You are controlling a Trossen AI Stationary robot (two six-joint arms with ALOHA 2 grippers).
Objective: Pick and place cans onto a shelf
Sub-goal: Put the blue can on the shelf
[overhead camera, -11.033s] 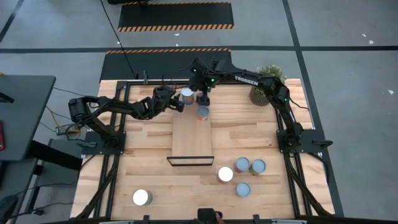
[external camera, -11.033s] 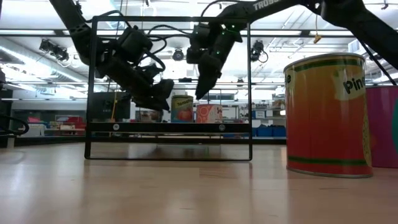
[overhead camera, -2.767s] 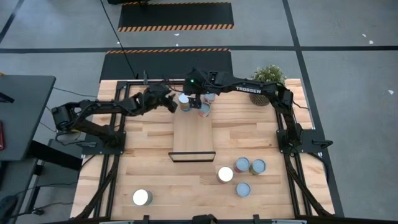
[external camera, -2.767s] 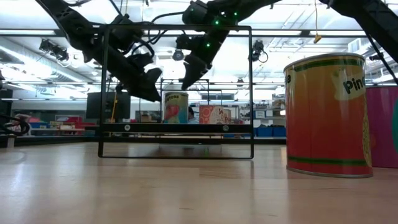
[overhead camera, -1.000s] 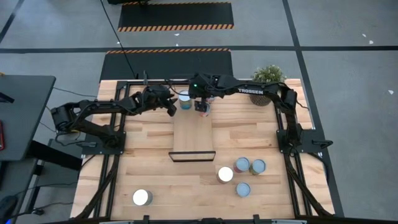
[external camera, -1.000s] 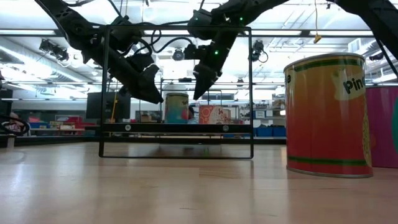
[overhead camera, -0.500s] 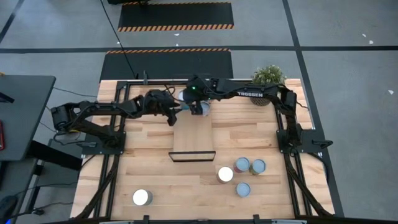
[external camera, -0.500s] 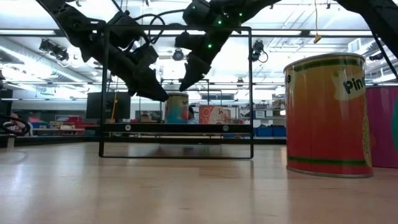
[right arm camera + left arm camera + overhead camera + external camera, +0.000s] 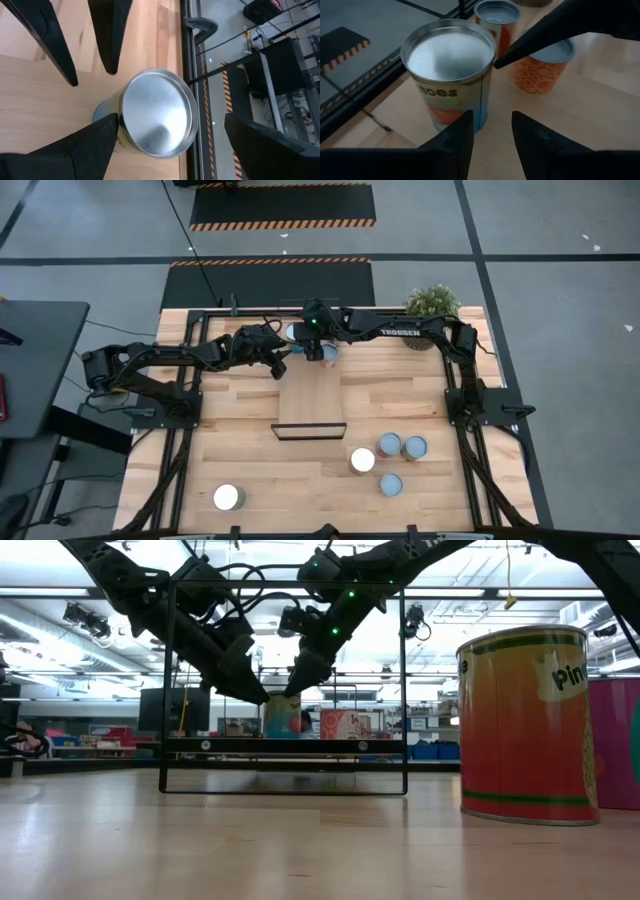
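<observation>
the silver-topped can (image 9: 449,77) at the far end of the shelf (image 9: 310,395) carries a label of which only "toes" reads, above a red picture on a pale blue band. behind it stand two more cans: an orange ring-patterned can (image 9: 542,65) with a pale blue top and a red-sided can (image 9: 496,17). in the low view a big orange can (image 9: 525,725) near the camera shows "pin" in dark letters, with a magenta can (image 9: 618,745) just right of it. the right arm (image 9: 400,332) bears the word "trossen".

the right gripper (image 9: 170,135) hangs over the silver-topped can, its fingers wide apart on either side of the lid and not clamped. the left gripper (image 9: 492,137) sits just left of that can, fingers a narrow gap apart, holding nothing.

four cans (image 9: 388,458) cluster on the table (image 9: 420,395) near and right of the shelf, and a lone white-topped can (image 9: 228,497) stands near left. a potted plant (image 9: 430,305) is at the far right corner
</observation>
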